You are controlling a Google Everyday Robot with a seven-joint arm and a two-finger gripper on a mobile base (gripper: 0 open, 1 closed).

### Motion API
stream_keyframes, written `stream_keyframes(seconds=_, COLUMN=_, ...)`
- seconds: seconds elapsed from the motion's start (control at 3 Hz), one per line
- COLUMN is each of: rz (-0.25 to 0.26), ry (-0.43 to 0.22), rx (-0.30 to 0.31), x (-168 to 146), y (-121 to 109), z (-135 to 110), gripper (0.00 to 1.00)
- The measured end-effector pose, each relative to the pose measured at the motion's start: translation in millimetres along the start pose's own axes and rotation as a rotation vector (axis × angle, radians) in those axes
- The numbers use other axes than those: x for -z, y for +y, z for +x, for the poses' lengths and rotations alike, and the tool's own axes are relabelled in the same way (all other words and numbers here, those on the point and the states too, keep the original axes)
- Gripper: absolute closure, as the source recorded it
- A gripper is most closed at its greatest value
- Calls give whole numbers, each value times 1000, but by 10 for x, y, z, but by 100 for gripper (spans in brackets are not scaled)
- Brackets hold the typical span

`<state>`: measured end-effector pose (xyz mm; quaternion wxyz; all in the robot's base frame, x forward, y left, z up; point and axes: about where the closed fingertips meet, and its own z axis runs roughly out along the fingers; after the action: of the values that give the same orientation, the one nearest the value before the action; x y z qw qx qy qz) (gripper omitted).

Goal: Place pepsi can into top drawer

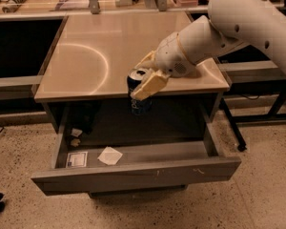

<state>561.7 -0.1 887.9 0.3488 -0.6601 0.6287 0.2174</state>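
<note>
Camera view, looking down on a table and an open drawer. Pinched in the gripper: the can, clamped between two pale fingers, one on its near side, one on its far side. Held upright, long axis vertical, silver top up and just showing between the fingers, blue body hanging below them. Carried off the table, just past its front edge, with the lower half set against the dark gap under the top. Reaching in from the right and from behind: the white arm, crossing above the table's right edge.

Below the gripper and toward the camera: the drawer, pulled well out, with a flat plain front panel and low side walls. Apparently over the drawer's back part with the can, close to the cabinet; cannot tell exactly how far in, nor how high above the drawer floor.

Down and left of the gripper, on the drawer floor: a white paper scrap. Farther left, by the left wall: a label. Behind that, in the back left corner: a few small bits, too small to name. Down and right of the gripper: bare grey drawer floor up to the right wall, open room for setting down. Left of the gripper: the table's front edge, running straight to the left corner. Around the drawer: speckled floor.
</note>
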Motion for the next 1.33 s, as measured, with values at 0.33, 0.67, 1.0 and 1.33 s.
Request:
stream_keyframes(seconds=0.33, rz=-23, ry=-7, rx=45, x=-370, y=254, z=264, gripper=100)
stream_keyframes(seconds=0.67, rz=12, ry=2, rx=75, x=-844, y=433, z=690, gripper=100)
stream_keyframes(seconds=1.0, rz=10, ry=2, rx=75, x=-842, y=435, z=687, gripper=100)
stream_keyframes(seconds=1.33, rz=1, ry=19, rx=98, x=-903, y=467, z=769, gripper=100)
